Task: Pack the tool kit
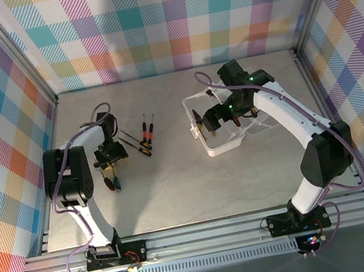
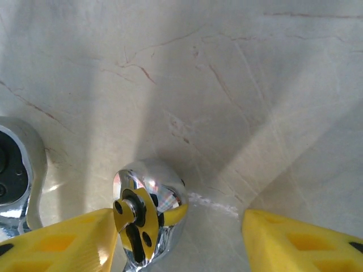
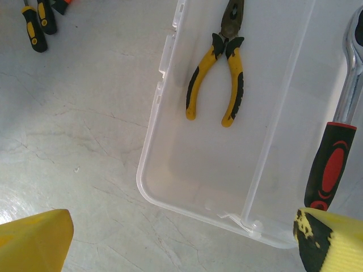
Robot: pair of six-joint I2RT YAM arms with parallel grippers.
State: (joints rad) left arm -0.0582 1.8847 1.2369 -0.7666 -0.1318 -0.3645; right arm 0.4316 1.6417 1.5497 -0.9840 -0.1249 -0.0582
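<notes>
— Looking from above, where was everything?
— The left gripper point(image 1: 111, 167) hung low over the table point(image 1: 192, 190), just left of the screwdrivers point(image 1: 143, 137). The right gripper point(image 1: 220, 121) hovered above the open case point(image 1: 226, 148), jaws spread and empty.
— And the left wrist view?
— Its yellow fingers point(image 2: 62, 241) straddled a chrome ratchet head point(image 2: 148, 218). They stood apart, with nothing clamped. The head sat close against one finger, so I'd have centred it before squeezing, since rounded chrome would likely slip.
— Right wrist view?
— Yellow-handled pliers point(image 3: 218, 79) lay inside the case. A red-and-black-handled ratchet point(image 3: 333, 164) lay in the half beside them.
— Any lettering?
— None was legible on the tools or the case.
</notes>
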